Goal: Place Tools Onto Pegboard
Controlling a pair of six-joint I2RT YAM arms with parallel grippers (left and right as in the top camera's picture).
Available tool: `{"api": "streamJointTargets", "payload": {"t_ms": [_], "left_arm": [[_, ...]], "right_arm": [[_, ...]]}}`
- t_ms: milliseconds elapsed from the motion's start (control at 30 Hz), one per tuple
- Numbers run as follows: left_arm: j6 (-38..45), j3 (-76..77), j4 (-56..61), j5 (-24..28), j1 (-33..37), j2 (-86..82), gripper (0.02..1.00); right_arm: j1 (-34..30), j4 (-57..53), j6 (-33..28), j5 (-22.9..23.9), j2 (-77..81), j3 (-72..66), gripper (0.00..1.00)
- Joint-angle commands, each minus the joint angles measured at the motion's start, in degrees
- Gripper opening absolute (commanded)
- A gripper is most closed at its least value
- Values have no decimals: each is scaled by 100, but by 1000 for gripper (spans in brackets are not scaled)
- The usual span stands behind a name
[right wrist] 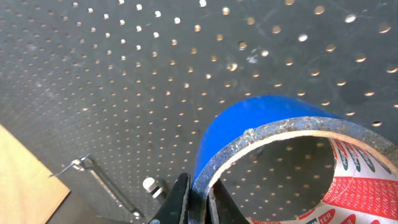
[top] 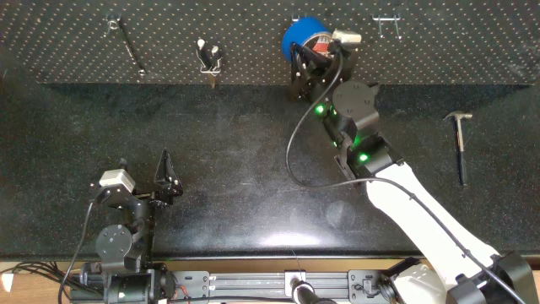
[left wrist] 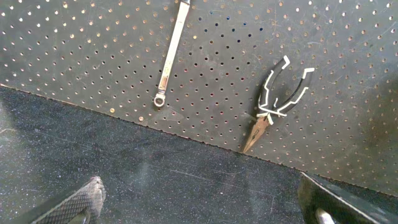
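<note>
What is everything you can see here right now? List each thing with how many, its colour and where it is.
pegboard: one, black, along the far edge of the table
table mat: one, black, in front of the pegboard
wrench: one, silvery, hanging on the pegboard's left part
pliers: one, black handles with white trim, hanging on the pegboard right of the wrench
tape roll: one, blue, held up at the pegboard
bare hook: one, silvery, on the pegboard right of the tape roll
hammer: one, silvery head and dark handle, lying on the mat at the right
left claw: one, black, open, low over the mat
right claw: one, black, shut on the tape roll's rim
</note>
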Motion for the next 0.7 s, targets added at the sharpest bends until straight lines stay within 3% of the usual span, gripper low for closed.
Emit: {"api": "streamJointTargets", "payload": {"t_ms": [33, 100, 333, 400, 700], "left_arm": [[55, -13, -17, 63, 9, -48, 993], [55, -13, -17, 61, 9, -48, 993], [55, -13, -17, 61, 9, -48, 993], [55, -13, -17, 63, 9, -48, 993], [55, -13, -17, 63, 9, -48, 993]], "right_arm": [[-57, 44, -39, 92, 293, 433, 75], [-20, 111, -37, -127, 450, 522, 75], [31, 422, -37, -133, 734, 632, 75], [31, 501, -39, -380, 745, 632, 77], [35, 671, -37, -400, 863, 632, 77]]}}
